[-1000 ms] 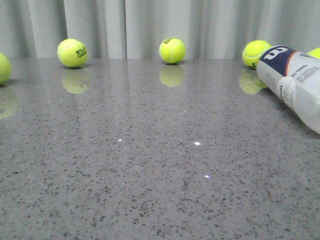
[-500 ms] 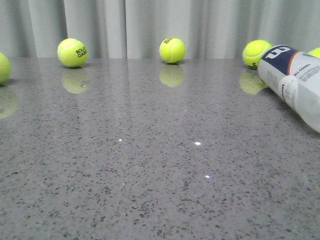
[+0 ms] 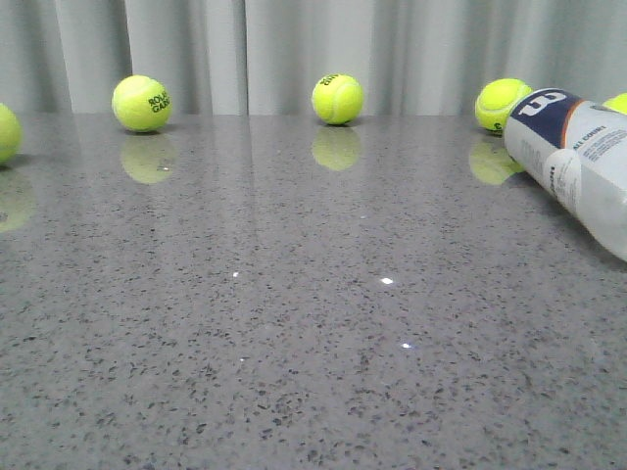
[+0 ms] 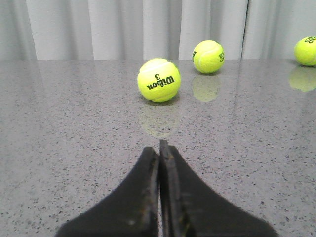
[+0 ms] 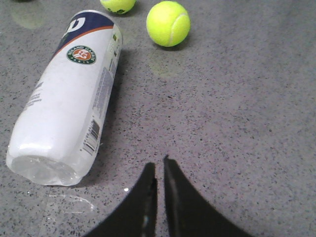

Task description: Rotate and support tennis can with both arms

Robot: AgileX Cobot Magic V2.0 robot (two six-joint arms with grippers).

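Observation:
The tennis can [image 3: 578,162] lies on its side at the far right of the grey table, navy "W" end toward the curtain. In the right wrist view the can [image 5: 69,103] shows its round emblem and orange stripe, clear end nearest. My right gripper [image 5: 159,170] is slightly open and empty, above the table beside the can's clear end, not touching it. My left gripper [image 4: 159,150] is shut and empty, low over the table, short of a tennis ball [image 4: 159,80]. Neither gripper shows in the front view.
Tennis balls lie along the curtain: one at far left [image 3: 142,103], one in the middle [image 3: 337,99], one just behind the can [image 3: 500,104]. Two balls lie beyond the can's navy end [image 5: 168,23]. A grey curtain closes the back.
The can has stayed in the same place in the front view; the balls have not moved.

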